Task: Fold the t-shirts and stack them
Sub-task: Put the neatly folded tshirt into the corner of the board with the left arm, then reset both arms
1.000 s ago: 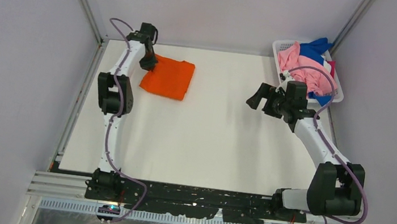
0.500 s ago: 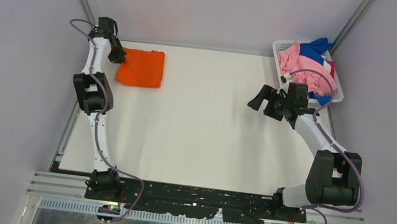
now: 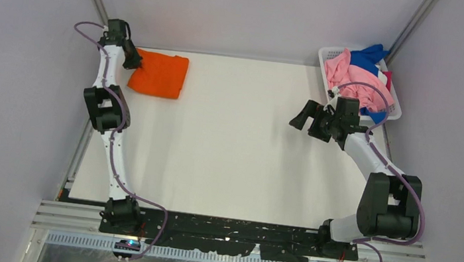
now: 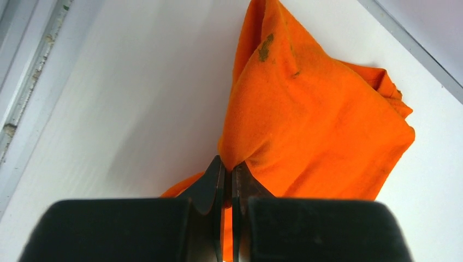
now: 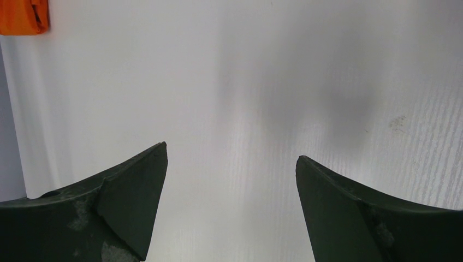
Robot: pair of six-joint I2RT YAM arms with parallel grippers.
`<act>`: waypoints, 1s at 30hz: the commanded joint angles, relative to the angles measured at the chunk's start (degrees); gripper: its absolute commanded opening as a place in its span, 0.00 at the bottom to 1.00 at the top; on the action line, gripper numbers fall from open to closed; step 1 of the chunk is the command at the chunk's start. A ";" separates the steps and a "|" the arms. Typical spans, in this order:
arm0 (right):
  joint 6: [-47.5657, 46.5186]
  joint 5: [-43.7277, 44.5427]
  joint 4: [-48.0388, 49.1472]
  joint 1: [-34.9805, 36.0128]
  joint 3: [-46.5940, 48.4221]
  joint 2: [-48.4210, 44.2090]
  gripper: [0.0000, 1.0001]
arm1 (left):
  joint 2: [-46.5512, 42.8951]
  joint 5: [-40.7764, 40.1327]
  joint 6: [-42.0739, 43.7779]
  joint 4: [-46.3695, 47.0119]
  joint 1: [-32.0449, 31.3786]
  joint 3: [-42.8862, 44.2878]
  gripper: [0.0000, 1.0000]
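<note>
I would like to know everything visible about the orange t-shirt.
The orange t-shirt is soft bright cloth, folded into a rough rectangle of several layers. It lies on the white table near its far left corner. A small dark mark shows near one edge. The left gripper is shut on its left side, pinching a fold.

The left pincer (image 3: pixel 132 62) meets the folded orange t-shirt (image 3: pixel 159 75) at the far-left corner of the table (image 3: pixel 234 145).

Orange t-shirt (image 4: pixel 311 120): near hem was hidden behind the left fingers (image 4: pixel 212 183); the right wrist view cropped it at the corner. Blue t-shirt (image 3: pixel 369 56) and magenta t-shirt (image 3: pixel 388 77): lay mostly buried under the pink t-shirt (image 3: pixel 356 77).
</note>
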 commanded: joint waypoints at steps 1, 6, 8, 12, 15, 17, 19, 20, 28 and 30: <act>-0.41 0.22 1.98 -0.35 0.86 -0.03 0.95 | -1.33 -2.80 -1.48 4.42 1.47 1.65 0.00; -0.50 0.17 1.64 -0.36 1.07 0.41 0.96 | -1.96 -4.60 -1.12 5.39 1.59 1.79 0.00; -0.62 0.27 1.26 -0.33 1.20 0.39 0.95 | -1.98 -4.55 -0.73 5.30 1.77 1.87 0.00; -0.28 0.84 1.19 -0.31 1.13 0.06 0.96 | -2.55 -5.47 -0.80 4.56 1.82 1.83 0.11; 0.13 0.90 1.18 -0.32 0.98 -0.07 0.95 | -4.77 -5.34 -1.01 3.61 1.82 1.91 0.51; 0.23 0.96 1.02 -0.31 1.00 -0.35 0.95 | -7.08 -5.18 -1.31 2.40 1.82 1.76 0.89; 0.44 1.18 0.82 -0.27 1.00 -0.97 0.95 | -10.33 -4.96 -1.88 1.59 1.74 0.86 0.99; 0.63 1.37 0.51 -0.29 0.96 -1.21 0.95 | -12.24 -4.72 -2.25 1.10 1.65 0.07 1.00; 0.47 5.42 -2.81 -0.35 -2.74 -8.02 0.96 | -34.37 -5.26 -1.38 -0.68 -5.50 -20.71 1.00; -0.26 6.05 -4.11 -0.30 -4.01 -10.38 0.96 | -41.45 -8.63 -0.47 1.71 -10.35 -31.30 1.00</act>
